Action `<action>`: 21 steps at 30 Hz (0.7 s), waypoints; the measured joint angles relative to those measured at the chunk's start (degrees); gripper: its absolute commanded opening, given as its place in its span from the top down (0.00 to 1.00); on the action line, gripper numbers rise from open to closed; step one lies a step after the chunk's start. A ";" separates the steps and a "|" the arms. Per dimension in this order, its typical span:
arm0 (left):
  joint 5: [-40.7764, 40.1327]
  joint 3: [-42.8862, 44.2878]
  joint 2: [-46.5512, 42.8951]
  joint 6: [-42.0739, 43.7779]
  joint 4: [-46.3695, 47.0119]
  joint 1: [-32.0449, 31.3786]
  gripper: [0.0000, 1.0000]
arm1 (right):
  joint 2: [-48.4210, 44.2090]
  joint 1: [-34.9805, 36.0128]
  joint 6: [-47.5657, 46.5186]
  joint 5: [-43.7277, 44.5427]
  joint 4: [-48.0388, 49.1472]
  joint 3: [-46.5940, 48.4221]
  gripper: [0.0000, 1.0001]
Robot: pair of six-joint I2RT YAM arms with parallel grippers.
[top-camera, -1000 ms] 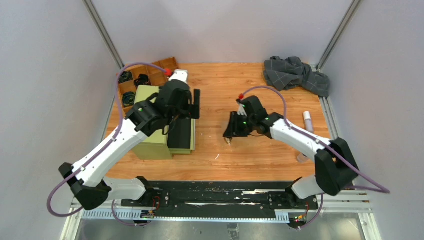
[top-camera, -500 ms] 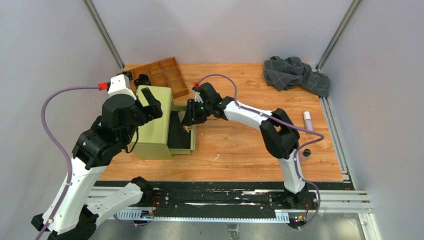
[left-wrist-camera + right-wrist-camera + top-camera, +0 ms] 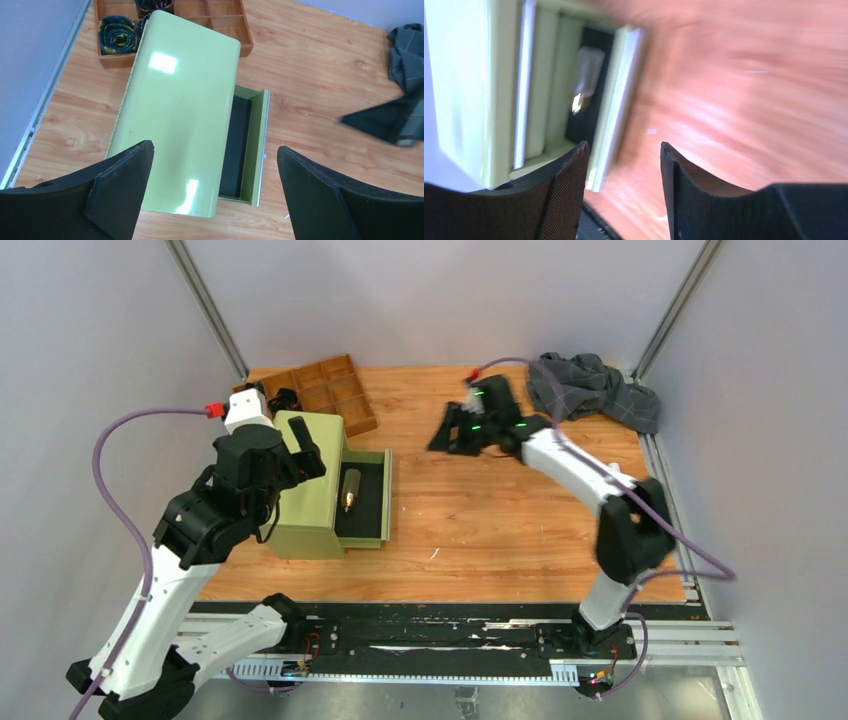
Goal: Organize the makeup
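A clear tube (image 3: 350,488) lies in the black-lined open drawer (image 3: 385,495) of the green cabinet (image 3: 312,480); the right wrist view shows the tube (image 3: 585,75) only as a blur. My right gripper (image 3: 447,435) hangs over the bare wood to the right of the drawer. It is open, with nothing between its fingers (image 3: 624,146). My left gripper (image 3: 305,453) hovers above the cabinet top (image 3: 175,100), its jaws wide open and empty (image 3: 215,150). Other makeup is out of view.
A wooden compartment tray (image 3: 330,390) with dark rolled items (image 3: 118,34) sits behind the cabinet. A grey checked cloth (image 3: 590,385) lies at the back right. The right arm's elbow (image 3: 628,530) stands over the table's right side.
My right gripper carried the tube to the drawer, let it go and swung back right toward the cloth, jaws wider. The left arm pulled back from over the drawer.
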 measured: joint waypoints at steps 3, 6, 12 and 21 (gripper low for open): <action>0.26 0.00 1.46 0.55 0.04 0.00 0.02 | -12.26 -11.80 -3.10 3.67 -2.01 -8.00 0.42; 2.29 0.37 3.61 0.70 0.07 0.04 0.02 | -23.98 -23.54 -6.99 10.14 -4.94 -15.19 0.39; 6.54 0.15 7.04 1.64 2.36 0.04 0.02 | -35.15 -40.83 -11.69 18.40 -11.39 -25.03 0.42; 12.55 -2.19 11.30 7.13 3.93 0.09 0.02 | -29.77 -52.00 -10.99 22.84 -16.96 -27.34 0.41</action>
